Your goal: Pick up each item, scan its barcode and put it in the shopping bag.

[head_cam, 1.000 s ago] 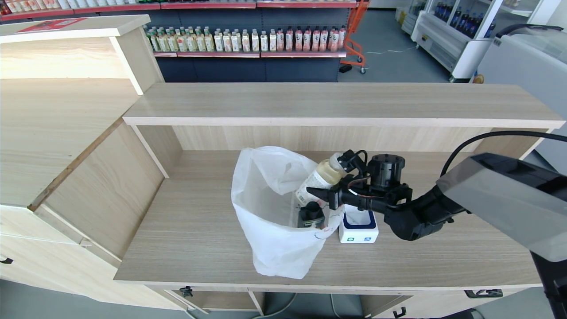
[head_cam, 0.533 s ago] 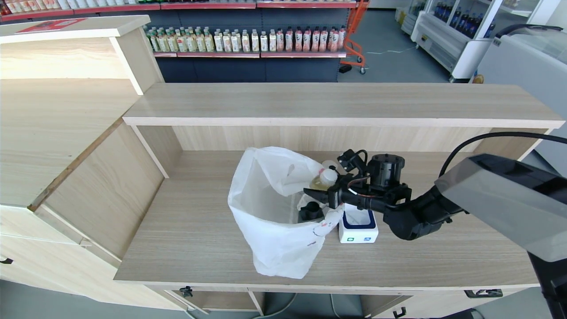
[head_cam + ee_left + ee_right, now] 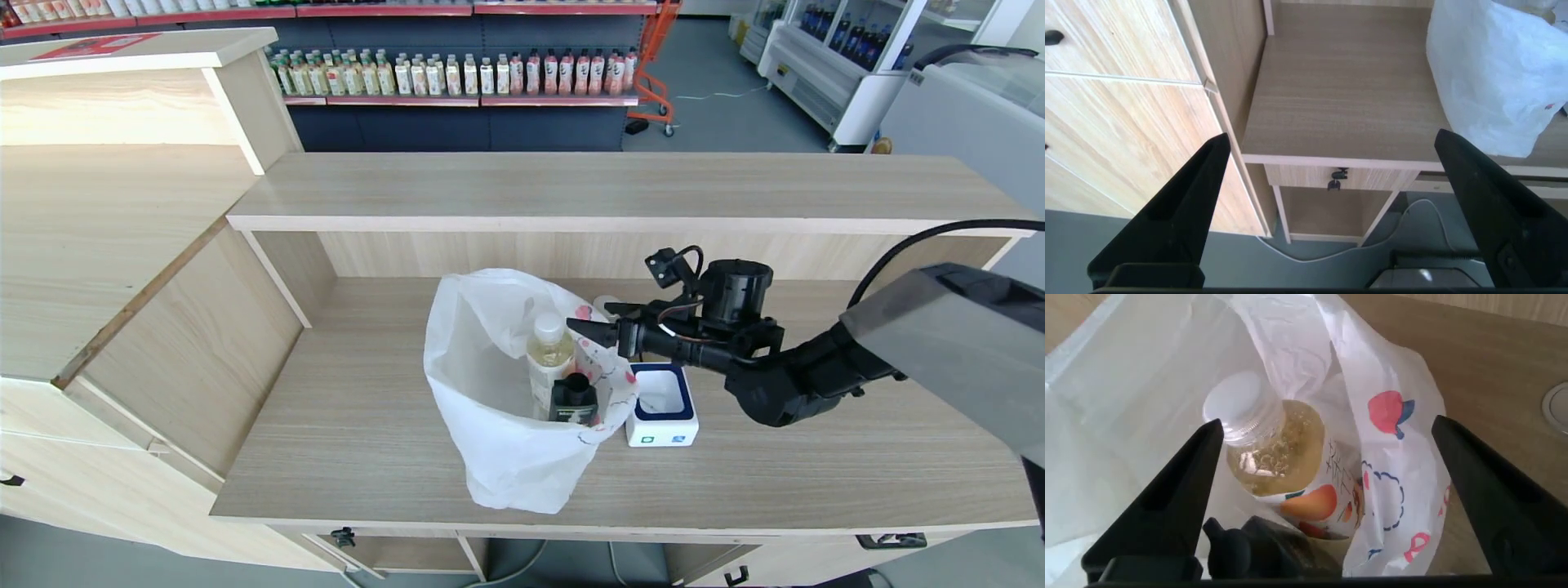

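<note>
The white shopping bag (image 3: 506,457) stands open on the counter. Inside it a clear bottle of yellowish drink (image 3: 549,351) stands upright with its white cap up, and a small dark bottle (image 3: 573,398) rests in front of it. My right gripper (image 3: 589,318) hangs open just above the bag's right rim, holding nothing. In the right wrist view the bottle (image 3: 1282,449) and the dark bottle (image 3: 1257,547) lie below the open right gripper (image 3: 1327,429), inside the bag (image 3: 1388,416). My left gripper (image 3: 1333,140) is open, off the counter's front left corner, with the bag (image 3: 1494,73) farther off.
A white and blue scanner box (image 3: 661,406) sits on the counter (image 3: 343,441) right of the bag. A round white grommet (image 3: 606,304) is set in the counter behind it. A raised shelf (image 3: 620,192) runs along the back, wooden panels stand at the left.
The right gripper let go of the drink bottle, which dropped from tilted over the bag to upright inside it. The gripper then rose and drew back to the right.
</note>
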Available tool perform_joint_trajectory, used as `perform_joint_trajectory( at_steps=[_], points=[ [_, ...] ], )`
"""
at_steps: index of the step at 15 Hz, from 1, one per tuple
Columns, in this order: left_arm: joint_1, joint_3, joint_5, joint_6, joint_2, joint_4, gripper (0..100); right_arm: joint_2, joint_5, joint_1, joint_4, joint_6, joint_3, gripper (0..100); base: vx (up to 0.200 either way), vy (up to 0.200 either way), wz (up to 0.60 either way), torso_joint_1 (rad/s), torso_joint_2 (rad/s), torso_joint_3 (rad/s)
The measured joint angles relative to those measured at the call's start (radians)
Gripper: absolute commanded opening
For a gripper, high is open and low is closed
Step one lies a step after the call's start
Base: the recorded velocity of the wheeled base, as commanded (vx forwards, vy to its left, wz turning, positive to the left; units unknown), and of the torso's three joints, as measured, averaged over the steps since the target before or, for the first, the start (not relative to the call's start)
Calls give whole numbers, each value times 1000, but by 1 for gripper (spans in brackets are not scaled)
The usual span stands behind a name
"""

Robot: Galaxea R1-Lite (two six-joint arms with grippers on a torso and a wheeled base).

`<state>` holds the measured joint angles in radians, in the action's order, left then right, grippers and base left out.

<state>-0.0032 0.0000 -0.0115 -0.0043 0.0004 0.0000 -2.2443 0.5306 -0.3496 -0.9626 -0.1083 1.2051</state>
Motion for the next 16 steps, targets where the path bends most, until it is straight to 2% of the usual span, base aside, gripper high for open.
perform_joint_trajectory(
  at_steps=[4, 7, 10, 13, 16],
  points=[
    [0, 0, 0, 0, 0, 0, 100, 134, -1, 29, 17, -42, -71, 100, 0, 0, 0, 0, 0, 0],
    [0, 0, 0, 0, 0, 0, 100, 319, -3, 81, 76, -44, -209, 100, 0, 0, 0, 0, 0, 0],
    [0, 0, 0, 0, 0, 0, 100, 590, -5, 179, 122, -34, -429, 100, 0, 0, 0, 0, 0, 0],
    [0, 0, 0, 0, 0, 0, 100, 932, -29, 327, 233, 16, -710, 100, 0, 0, 0, 0, 0, 0],
    [0, 0, 0, 0, 0, 0, 100, 1305, -209, 410, 357, 48, -970, 100, 0, 0, 0, 0, 0, 0]
  ],
)
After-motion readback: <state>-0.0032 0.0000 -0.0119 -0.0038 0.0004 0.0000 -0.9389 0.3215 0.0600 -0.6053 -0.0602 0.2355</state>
